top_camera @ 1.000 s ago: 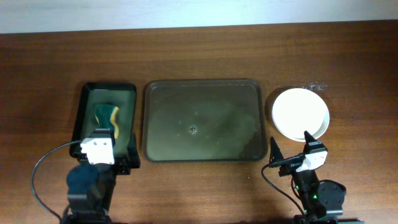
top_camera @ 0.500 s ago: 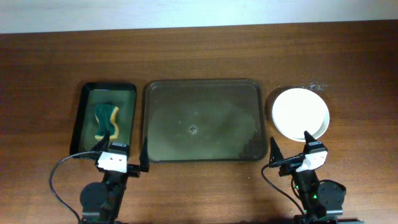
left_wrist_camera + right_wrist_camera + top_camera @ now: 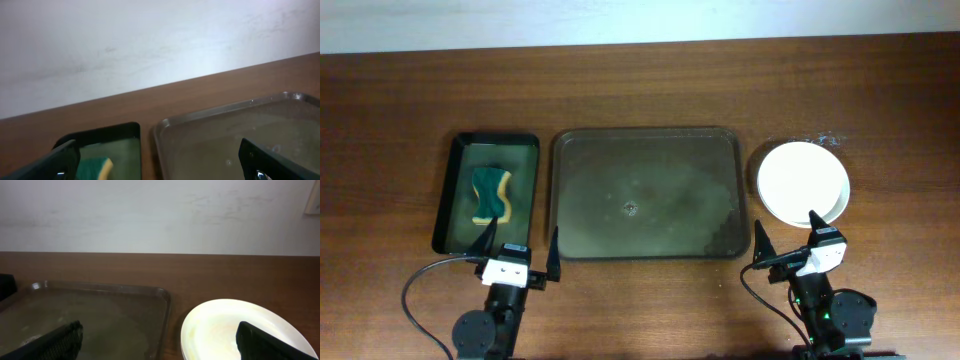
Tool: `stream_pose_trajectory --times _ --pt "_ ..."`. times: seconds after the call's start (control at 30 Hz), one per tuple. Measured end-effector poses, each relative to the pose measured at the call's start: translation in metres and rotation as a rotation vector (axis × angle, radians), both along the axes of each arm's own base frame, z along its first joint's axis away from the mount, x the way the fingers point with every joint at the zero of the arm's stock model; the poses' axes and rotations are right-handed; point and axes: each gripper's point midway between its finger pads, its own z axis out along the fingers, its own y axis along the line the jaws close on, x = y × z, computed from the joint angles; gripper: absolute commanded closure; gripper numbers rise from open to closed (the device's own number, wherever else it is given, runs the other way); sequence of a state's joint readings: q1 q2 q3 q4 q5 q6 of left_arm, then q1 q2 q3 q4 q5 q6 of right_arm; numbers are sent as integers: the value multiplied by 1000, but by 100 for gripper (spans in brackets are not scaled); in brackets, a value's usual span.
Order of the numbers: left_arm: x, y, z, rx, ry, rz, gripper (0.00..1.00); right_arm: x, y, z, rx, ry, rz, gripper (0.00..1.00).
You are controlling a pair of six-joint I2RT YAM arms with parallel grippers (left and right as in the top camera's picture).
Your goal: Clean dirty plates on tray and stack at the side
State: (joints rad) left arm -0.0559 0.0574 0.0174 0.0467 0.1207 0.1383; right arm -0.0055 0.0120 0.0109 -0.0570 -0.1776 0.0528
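Plates [image 3: 803, 183]: a white stack on the table [image 3: 640, 90], just beside the right short rim of the tray [image 3: 651, 192] and off it. Round, so no long axis to align to.

- Key relation: the stack lies straight ahead of the right gripper [image 3: 785, 228] and a little to its right. The right arm is clearly the nearer one. The left gripper [image 3: 523, 245] sits across the tray's full width, well apart from the stack.
- Right gripper: jaws spread wide, nothing between them. In the right wrist view the stack [image 3: 240, 330] shows low and right of centre.
- Left gripper: jaws likewise spread and empty, at the near edge between the tray and the small black tray [image 3: 460, 195] holding the sponge [image 3: 491, 194].
- The tray carries no plate, only a wet sheen. Judgement: the stacking looks complete.

Unclear:
- Plate count: overhead shows only the top plate plus an offset rim at lower right.
- The stack's near edge is cut off in the right wrist view.
- The top plate has a faint yellowish tint; I cannot tell whether it is residue or lighting.
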Motion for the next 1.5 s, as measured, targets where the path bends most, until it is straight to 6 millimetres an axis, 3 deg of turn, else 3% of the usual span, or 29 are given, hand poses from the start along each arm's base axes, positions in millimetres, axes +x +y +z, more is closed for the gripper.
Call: stream_pose_trajectory --times 0.27,0.43,1.5 --pt "-3 0 7 2 -34 -2 1 0 0 0 0 0 0 2" --pt "-3 0 -20 9 73 -3 1 0 0 0 0 0 0 2" --pt "-2 8 -19 14 71 30 1 0 0 0 0 0 0 2"
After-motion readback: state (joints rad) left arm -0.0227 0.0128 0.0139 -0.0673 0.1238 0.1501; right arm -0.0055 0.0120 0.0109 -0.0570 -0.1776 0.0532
